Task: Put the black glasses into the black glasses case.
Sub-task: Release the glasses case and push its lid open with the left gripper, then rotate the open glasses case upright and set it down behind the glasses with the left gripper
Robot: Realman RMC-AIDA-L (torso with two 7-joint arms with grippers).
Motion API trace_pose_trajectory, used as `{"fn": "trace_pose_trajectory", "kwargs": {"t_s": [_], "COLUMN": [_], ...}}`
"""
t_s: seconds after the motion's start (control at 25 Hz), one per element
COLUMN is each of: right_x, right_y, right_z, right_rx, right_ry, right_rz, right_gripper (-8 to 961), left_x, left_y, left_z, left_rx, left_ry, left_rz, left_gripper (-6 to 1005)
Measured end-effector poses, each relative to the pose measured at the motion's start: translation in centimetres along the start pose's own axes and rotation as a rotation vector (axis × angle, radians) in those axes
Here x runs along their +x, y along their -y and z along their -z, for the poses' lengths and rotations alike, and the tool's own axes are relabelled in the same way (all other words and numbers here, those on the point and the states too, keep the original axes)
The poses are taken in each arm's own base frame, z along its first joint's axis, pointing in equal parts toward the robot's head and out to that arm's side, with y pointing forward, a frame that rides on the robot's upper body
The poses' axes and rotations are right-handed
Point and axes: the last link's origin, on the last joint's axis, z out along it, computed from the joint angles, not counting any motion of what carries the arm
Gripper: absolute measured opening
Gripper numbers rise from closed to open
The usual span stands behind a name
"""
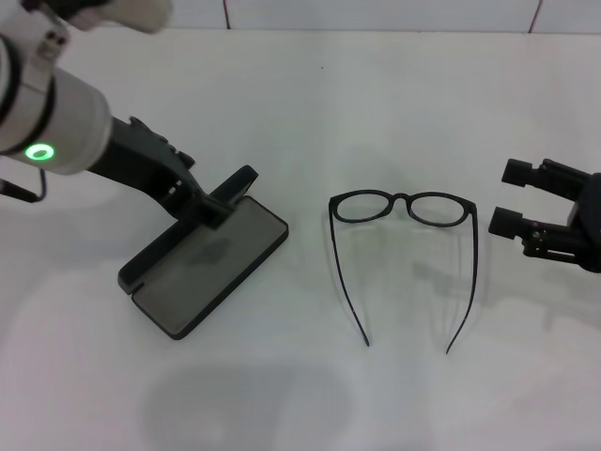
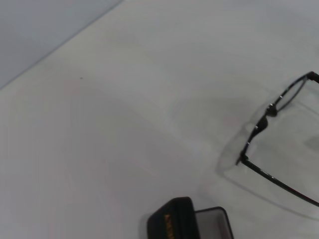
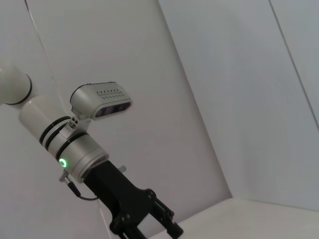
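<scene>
The black glasses case [image 1: 211,261] lies open left of centre, its grey lining facing up and its lid raised along the left side. My left gripper [image 1: 214,199] is at the far end of that lid, above it and not touching it. The left wrist view shows the lid's orange lettering on the case [image 2: 172,225]. The black glasses [image 1: 404,207] lie unfolded on the table to the right of the case, temple arms pointing toward me; the left wrist view also shows the glasses [image 2: 271,112]. My right gripper [image 1: 512,197] is open and holds nothing, just right of the glasses.
The white table [image 1: 300,94] reaches back to a tiled wall. The right wrist view looks across at my left arm [image 3: 75,149] and the wall behind it.
</scene>
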Motion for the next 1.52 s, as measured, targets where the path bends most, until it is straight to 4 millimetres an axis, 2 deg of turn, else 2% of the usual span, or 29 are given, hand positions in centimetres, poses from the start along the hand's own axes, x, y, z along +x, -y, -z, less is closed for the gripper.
{"fn": "trace_pose_trajectory", "kwargs": {"t_s": [0.16, 0.52, 0.92, 1.08, 1.24, 1.52], "right_x": [-0.1, 0.2, 0.4, 0.5, 0.6, 0.8], "right_y": [0.0, -0.2, -0.5, -0.5, -0.5, -0.6], "right_z": [-0.2, -0.1, 0.2, 0.2, 0.6, 0.6], "right_rx": [-0.006, -0.008, 0.000, 0.002, 0.015, 0.018], "right_ry": [0.000, 0.010, 0.053, 0.053, 0.059, 0.062], "right_rz": [0.009, 0.014, 0.012, 0.011, 0.009, 0.003], "right_gripper": [855, 855, 854, 854, 854, 854], "left_x": [0.2, -0.5, -0.5, -0.3, -0.1, 0.9], "left_y": [-0.5, 1.5, 1.0, 0.8, 0.7, 1.1], "left_z": [-1.3, -4.6, -5.5, -5.7, -5.5, -4.2], "left_rx": [-0.015, 0.033, 0.052, 0.052, 0.065, 0.135], "left_ry": [0.038, 0.182, 0.237, 0.245, 0.243, 0.207], "left_rz": [-0.010, 0.019, -0.005, -0.017, -0.036, -0.085], "left_gripper": [761, 760, 741, 531, 424, 231]}}
